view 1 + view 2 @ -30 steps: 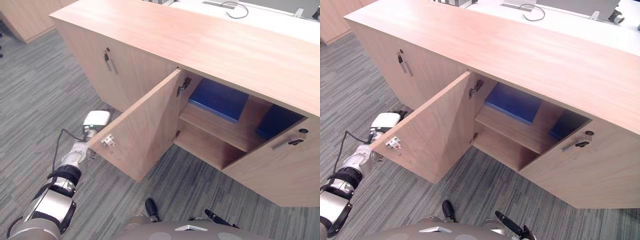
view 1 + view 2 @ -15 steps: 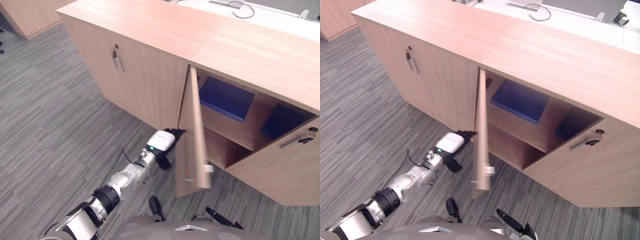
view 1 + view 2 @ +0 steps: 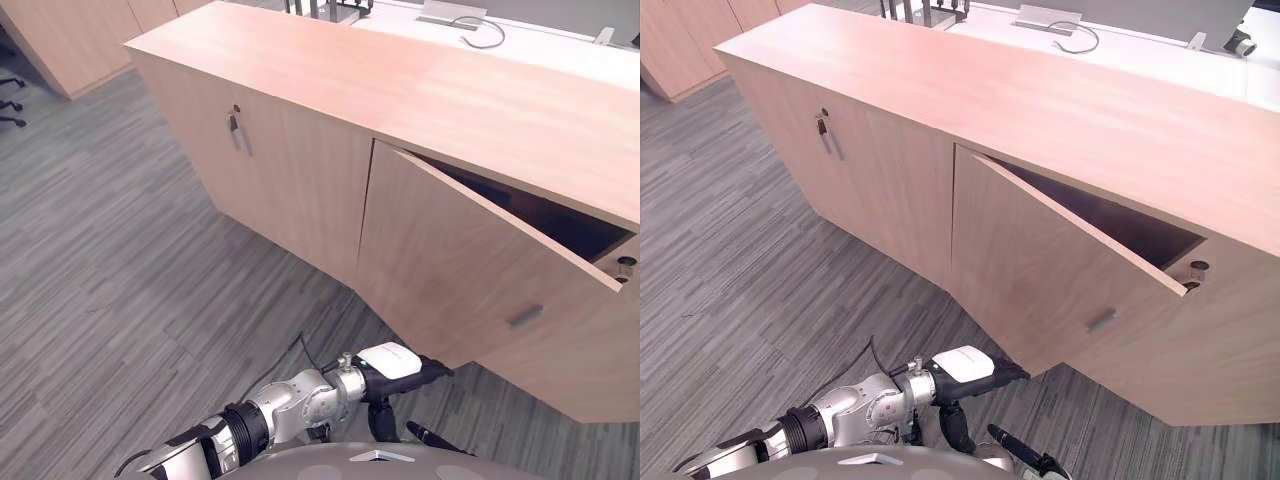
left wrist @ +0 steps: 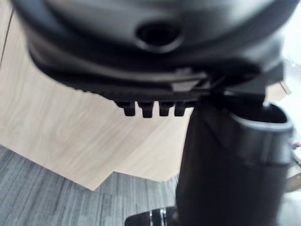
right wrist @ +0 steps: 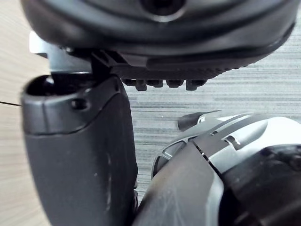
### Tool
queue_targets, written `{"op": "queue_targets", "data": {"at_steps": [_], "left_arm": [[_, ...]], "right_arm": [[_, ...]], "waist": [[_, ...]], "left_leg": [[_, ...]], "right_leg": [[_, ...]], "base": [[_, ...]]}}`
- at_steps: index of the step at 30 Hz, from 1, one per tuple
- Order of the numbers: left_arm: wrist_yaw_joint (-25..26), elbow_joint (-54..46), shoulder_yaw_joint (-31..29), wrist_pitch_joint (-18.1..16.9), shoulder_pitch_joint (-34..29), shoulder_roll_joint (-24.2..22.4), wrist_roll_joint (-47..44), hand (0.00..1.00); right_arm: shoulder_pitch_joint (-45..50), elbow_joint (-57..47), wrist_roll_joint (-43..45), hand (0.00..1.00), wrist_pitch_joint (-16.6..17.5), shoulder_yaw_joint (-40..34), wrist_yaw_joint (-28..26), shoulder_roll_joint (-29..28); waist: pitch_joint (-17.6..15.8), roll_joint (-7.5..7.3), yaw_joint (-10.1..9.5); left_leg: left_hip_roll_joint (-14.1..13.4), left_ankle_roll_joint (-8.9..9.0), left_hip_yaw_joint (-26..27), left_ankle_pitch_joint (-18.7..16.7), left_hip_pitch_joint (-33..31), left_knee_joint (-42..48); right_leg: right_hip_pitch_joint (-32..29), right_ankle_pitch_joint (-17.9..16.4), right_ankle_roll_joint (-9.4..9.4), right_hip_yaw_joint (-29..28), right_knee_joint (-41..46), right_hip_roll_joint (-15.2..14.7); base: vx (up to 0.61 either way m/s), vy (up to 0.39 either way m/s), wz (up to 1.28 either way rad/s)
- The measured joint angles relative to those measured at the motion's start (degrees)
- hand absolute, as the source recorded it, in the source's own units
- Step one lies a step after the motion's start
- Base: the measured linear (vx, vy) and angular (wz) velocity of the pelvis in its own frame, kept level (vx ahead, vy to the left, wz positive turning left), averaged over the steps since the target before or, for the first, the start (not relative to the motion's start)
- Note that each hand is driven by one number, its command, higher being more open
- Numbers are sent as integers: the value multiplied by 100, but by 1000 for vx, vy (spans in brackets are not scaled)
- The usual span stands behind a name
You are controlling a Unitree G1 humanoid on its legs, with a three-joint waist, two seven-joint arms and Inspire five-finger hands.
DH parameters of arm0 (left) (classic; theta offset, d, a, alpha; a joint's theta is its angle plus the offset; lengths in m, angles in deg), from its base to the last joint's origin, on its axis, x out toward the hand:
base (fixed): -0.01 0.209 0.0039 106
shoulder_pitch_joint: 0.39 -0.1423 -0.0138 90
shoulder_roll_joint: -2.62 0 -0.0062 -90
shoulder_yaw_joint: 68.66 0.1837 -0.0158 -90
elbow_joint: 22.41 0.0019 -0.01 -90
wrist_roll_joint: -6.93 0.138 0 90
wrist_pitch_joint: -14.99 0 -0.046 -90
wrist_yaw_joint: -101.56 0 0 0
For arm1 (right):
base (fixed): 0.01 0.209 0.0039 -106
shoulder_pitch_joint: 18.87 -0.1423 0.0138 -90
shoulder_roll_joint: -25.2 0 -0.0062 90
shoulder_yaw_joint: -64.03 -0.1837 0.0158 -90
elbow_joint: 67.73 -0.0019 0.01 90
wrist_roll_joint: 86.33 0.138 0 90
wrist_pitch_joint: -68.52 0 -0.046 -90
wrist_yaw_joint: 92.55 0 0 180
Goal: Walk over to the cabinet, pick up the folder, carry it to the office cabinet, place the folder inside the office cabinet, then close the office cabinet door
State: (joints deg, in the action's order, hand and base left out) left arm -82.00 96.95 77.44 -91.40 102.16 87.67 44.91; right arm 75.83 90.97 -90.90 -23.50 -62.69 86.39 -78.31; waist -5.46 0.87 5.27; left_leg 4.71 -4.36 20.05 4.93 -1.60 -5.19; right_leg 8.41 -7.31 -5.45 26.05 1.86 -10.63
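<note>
Office cabinet (image 3: 480, 110): long and low, of light wood, set across 12 o'clock of the head view on grey striped carpet (image 3: 120, 250).
Door (image 3: 450, 260): hinged along its 9 o'clock edge and swung nearly shut. It stands ajar, with a dark wedge of gap along its top that widens toward 3 o'clock. A small bar handle (image 3: 525, 316) is fitted near the free edge.
Folder: its place cannot be told, as the interior seen through the gap is dark.
Left hand (image 3: 405, 365): held low at 6 o'clock of the view, fingers stretched straight toward 3 o'clock, nothing grasped. The door's lower edge lies at 1 o'clock of the hand, just beside the fingertips. Whether it is touched cannot be told.
Right hand (image 5: 155, 42): seen in its own wrist view over carpet, thumb and fingers uncurled, nothing held.
Neighbouring door (image 3: 290, 170): shut, at 10 o'clock, fitted with a metal handle (image 3: 238, 130).
Desk top (image 3: 560, 40): white, behind the cabinet at 1 o'clock.
</note>
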Motion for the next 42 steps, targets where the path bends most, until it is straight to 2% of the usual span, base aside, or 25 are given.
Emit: {"op": "queue_targets", "data": {"at_steps": [3, 8, 9, 10, 11, 13, 14, 15, 18, 19, 20, 21, 22, 23, 24, 26, 27, 29, 31, 34, 38, 39, 40, 41, 42], "left_arm": [[3, 692, -850, 71, -240, -66, -168, 100], [288, 2222, -2653, 574, -537, -25, -189, 100], [446, 2713, -3271, 738, -607, -29, -199, 100], [620, 3314, -4148, 972, -696, -44, -327, 100], [694, 3494, -4561, 1073, -767, -54, -432, 100], [949, 3783, -5919, 1410, -1102, -91, -1010, 100], [1014, 3823, -6232, 1470, -1213, -104, -1233, 100], [1207, 3861, -6793, 1541, -1446, -127, -1900, 100], [1592, 3874, -7884, 1536, -1879, -368, -3806, 100], [1613, 3873, -8235, 1528, -2024, -516, -4240, 100], [1617, 3874, -8407, 1528, -2129, -613, -4356, 100], [1632, 3873, -8696, 1526, -2226, -791, -4509, 100], [1641, 3874, -8808, 1526, -2295, -911, -4551, 100], [1596, 3843, -9040, 1518, -2405, -1049, -4759, 100], [1597, 3839, -9043, 1503, -2429, -1123, -4803, 100], [1597, 3811, -9082, 1500, -2482, -1309, -4909, 100], [1570, 3775, -9050, 1470, -2521, -1350, -4901, 100], [1539, 3669, -8956, 1401, -2601, -1346, -4867, 100], [1543, 3488, -8676, 1387, -2709, -1285, -4828, 100], [1589, 3182, -7943, 1395, -2703, -1053, -4648, 100], [1542, 2667, -7543, 1196, -2402, -1087, -4657, 100], [1498, 2541, -7431, 1121, -2323, -1131, -4656, 100], [1436, 2385, -7386, 1085, -2225, -1258, -4657, 100], [1396, 2346, -7384, 1042, -2202, -1308, -4656, 100], [1331, 2261, -7379, 997, -2182, -1385, -4659, 100]], "right_arm": [[-5, 6, -190, 100, -22, -107, -73, -19], [-67, 22, -190, 100, -23, -100, -68, -72], [-86, 26, -189, 100, -22, -89, -60, -88], [-108, 29, -186, 100, -20, -70, -19, -106], [-119, 28, -186, 100, -19, -43, 3, -109], [-125, 25, -172, 100, 14, 81, 58, -110], [-122, 25, -172, 100, 17, 91, 65, -110], [-115, 28, -75, 100, 24, 98, 106, -109], [-99, 82, 389, 100, 30, -44, 169, -122], [-121, 129, 571, 100, 28, -185, 171, -135], [-126, 129, 621, 100, 29, -275, 172, -152], [-122, 126, 798, 100, 32, -408, 191, -173], [-125, 128, 850, 100, 31, -428, 206, -182], [-115, 112, 1053, 100, 64, -355, 231, -204], [-109, 108, 1086, 100, 94, -308, 240, -188], [-99, 9, 1292, 100, 176, 38, 310, -92], [-100, 9, 1391, 100, 237, 152, 323, -57], [-107, 5, 1438, 100, 250, 263, 323, -73], [-53, -57, 1446, 100, 252, 543, 341, -64], [143, -150, 1456, 100, 257, 688, 417, -115], [183, -227, 1427, 100, 244, 699, 421, -103], [181, -269, 1415, 100, 238, 699, 423, -93], [164, -334, 1399, 100, 223, 697, 435, -43], [148, -373, 1392, 100, 223, 697, 442, -38], [128, -440, 1384, 100, 223, 692, 458, -49]], "waist": [[7, -58, 10], [-7, -186, -16], [-3, -226, -16], [0, -264, -20], [-2, -275, -27], [-11, -304, -51], [-13, -308, -60], [-2, -302, -74], [2, -288, -208], [-23, -305, -237], [-42, -300, -281], [-83, -277, -401], [-85, -271, -428], [-91, -239, -493], [-96, -231, -523], [-77, -38, -579], [-39, 27, -580], [-7, 26, -538], [62, -57, -546], [298, -131, -516], [343, -130, -508], [347, -85, -514], [376, 56, -527], [386, 110, -531], [367, 149, -481]], "left_leg": [[-3, 0, 1, 0, 0, 0], [-26, 10, 84, -8, 7, 1], [-37, 24, 132, -17, 16, 1], [-47, 37, 178, -27, 38, 1], [-52, 51, 203, -38, 54, 1], [-72, 120, 331, -95, 159, 0], [-75, 136, 356, -114, 197, 0], [-88, 188, 405, -173, 237, 0], [-171, 212, 586, -325, 269, 162], [-305, 225, 667, -606, 92, 714], [-395, 213, 694, -736, -5, 1064], [-576, 194, 572, -983, -180, 1755], [-635, 187, 315, -1029, -286, 2049], [-647, 305, -481, -1120, -530, 2571], [-653, 377, -733, -1167, -600, 2689], [-691, 620, -1360, -1430, -623, 2781], [-692, 636, -1585, -1580, -556, 2645], [-710, 595, -1436, -1559, -480, 2495], [-694, 557, -1208, -1532, -355, 2304], [-539, 551, -940, -1340, -72, 1722], [-509, 528, -655, -1281, 149, 1487], [-559, 525, -487, -1293, 218, 1482], [-726, 525, -197, -1341, 278, 1459], [-790, 521, -72, -1344, 304, 1437], [-841, 513, 74, -1341, 360, 1385]], "right_leg": [[5, 26, -47, -1, -11, 5], [4, 62, -100, -120, -82, 28], [2, 70, -112, -136, -100, 31], [1, 70, -112, -190, -100, 34], [3, 70, -111, -221, -99, 35], [50, 65, -102, -338, -103, 31], [70, 57, -89, -370, -100, 37], [85, 25, -37, -431, -93, 61], [87, -11, 21, -576, -76, 81], [87, -22, 46, -660, -43, 63], [83, -20, 54, -756, -16, 51], [85, -21, 53, -957, 38, 78], [75, -10, 33, -1057, 70, 92], [6, -13, 39, -1239, 171, 114], [-54, -13, 38, -1311, 214, 135], [-234, -13, 35, -1558, 323, 251], [-339, -9, 23, -1695, 351, 302], [-389, 13, 18, -1811, 340, 272], [-428, 89, -3, -1976, 265, 246], [-448, 181, -52, -2107, 89, 89], [-500, 299, -136, -2359, 55, 58], [-549, 375, -119, -2368, 106, 83], [-690, 555, 40, -2015, 214, 167], [-755, 597, 102, -1759, 294, 184], [-803, 497, 262, -1248, 450, 149]], "base": [[0, 0, 0], [0, -9, -9], [5, -15, -18], [6, -15, -20], [5, -10, -22], [7, -7, -28], [4, -22, -27], [-1, -18, -19], [9, -31, -30], [36, -40, -34], [42, -49, -54], [31, -38, -56], [23, -52, -75], [-1, -28, -57], [-17, -5, -65], [-56, 64, -61], [-61, 101, -55], [-43, 75, -47], [-32, 52, -50], [19, 54, -34], [47, 45, -40], [56, 34, -100], [36, 17, -105], [22, 4, -101], [27, -5, -76]]}}
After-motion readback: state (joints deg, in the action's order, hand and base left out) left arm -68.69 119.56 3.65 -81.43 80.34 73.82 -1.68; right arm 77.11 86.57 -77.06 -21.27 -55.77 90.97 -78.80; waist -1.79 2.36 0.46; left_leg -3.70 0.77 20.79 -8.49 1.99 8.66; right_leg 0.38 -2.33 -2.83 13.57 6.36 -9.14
